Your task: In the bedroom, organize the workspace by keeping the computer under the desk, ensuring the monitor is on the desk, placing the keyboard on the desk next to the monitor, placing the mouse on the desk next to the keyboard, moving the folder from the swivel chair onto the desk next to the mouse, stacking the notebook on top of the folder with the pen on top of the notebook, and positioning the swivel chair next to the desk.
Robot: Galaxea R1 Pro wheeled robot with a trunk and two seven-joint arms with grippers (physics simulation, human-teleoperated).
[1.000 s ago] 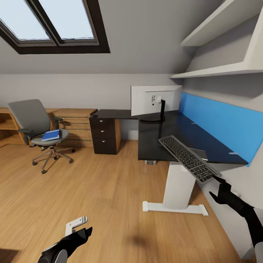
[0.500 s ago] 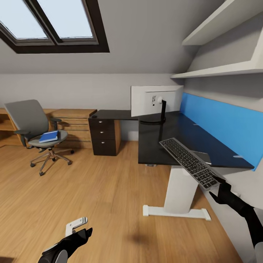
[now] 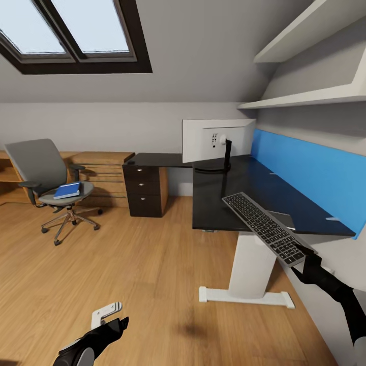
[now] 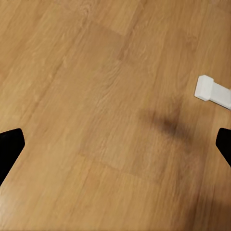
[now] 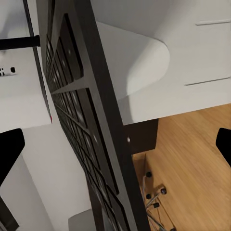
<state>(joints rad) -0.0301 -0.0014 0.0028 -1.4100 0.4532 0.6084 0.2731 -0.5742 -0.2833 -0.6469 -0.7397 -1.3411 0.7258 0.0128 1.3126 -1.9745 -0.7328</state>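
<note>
My right gripper [image 3: 304, 255] is open around the near end of the slim dark-keyed keyboard [image 3: 263, 227], which juts out over the near edge of the black desk [image 3: 229, 193]. The right wrist view shows the keyboard [image 5: 82, 125] edge-on. The monitor [image 3: 217, 138] stands at the desk's far corner with its white back toward me. At the left, the grey swivel chair [image 3: 38, 165] stands apart from the desk with the blue folder [image 3: 68, 190] on its seat. My left gripper [image 3: 114, 317] hangs open low over the floor, and its black fingertips [image 4: 9, 149] are spread wide.
A black three-drawer cabinet [image 3: 145, 189] sits under the desk's left wing, with a wooden drawer chest [image 3: 104, 173] beside it. White shelves [image 3: 305, 96] hang above the blue back panel [image 3: 310, 175]. The desk's white foot [image 3: 246, 297] lies on the wood floor [image 3: 132, 264].
The camera has shifted slightly, sliding the chair left in the picture. The keyboard has come between the open fingers of my right gripper and has sunk a little toward me. The left arm is unmoved.
</note>
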